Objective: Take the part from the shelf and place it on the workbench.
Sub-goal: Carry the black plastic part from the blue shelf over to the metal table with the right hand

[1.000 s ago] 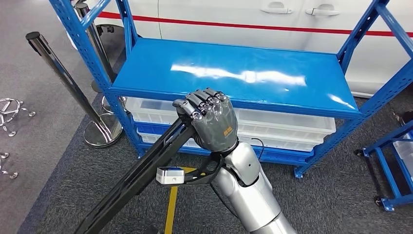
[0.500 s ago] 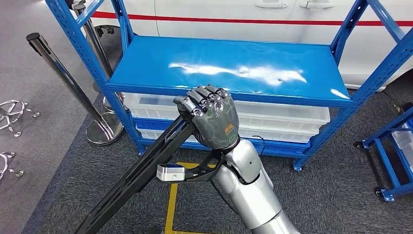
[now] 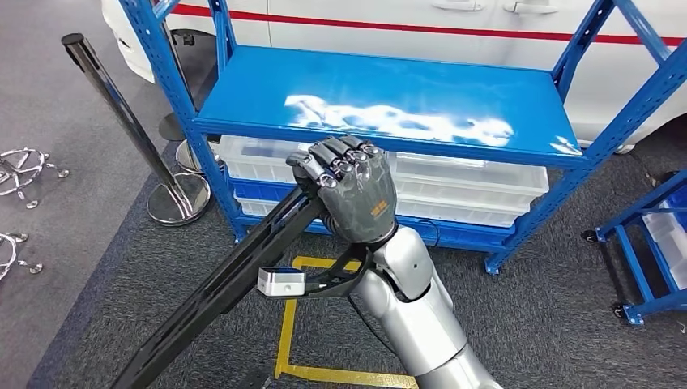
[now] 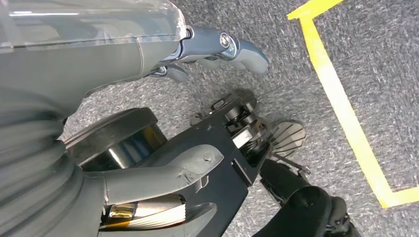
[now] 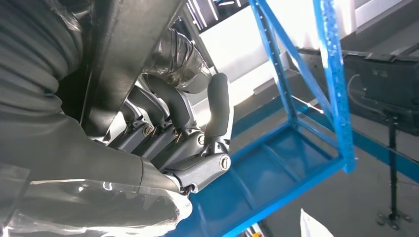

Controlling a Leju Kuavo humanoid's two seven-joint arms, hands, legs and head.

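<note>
My right hand [image 3: 348, 198] is raised in front of me in the head view and grips the upper end of a long black bar-shaped part [image 3: 219, 296]. The part slants down to the lower left, off the picture's edge. The blue shelf [image 3: 389, 89] stands just behind the hand, and its top board is bare. In the right wrist view the fingers [image 5: 173, 106] curl round the black part [image 5: 128, 54]. My left hand [image 4: 123, 64] hangs over the grey carpet with its fingers apart and nothing in them.
Clear plastic bins [image 3: 462, 182] sit on the shelf's lower levels. A chrome barrier post [image 3: 121, 121] leans at the left, with metal pieces [image 3: 20, 170] on the floor beyond. A white car [image 3: 486, 16] stands behind, yellow floor tape [image 3: 285, 340] lies below, and another blue rack [image 3: 648, 243] stands right.
The whole picture has shifted a little, so the camera has moved. My right hand keeps the same hold on the black part.
</note>
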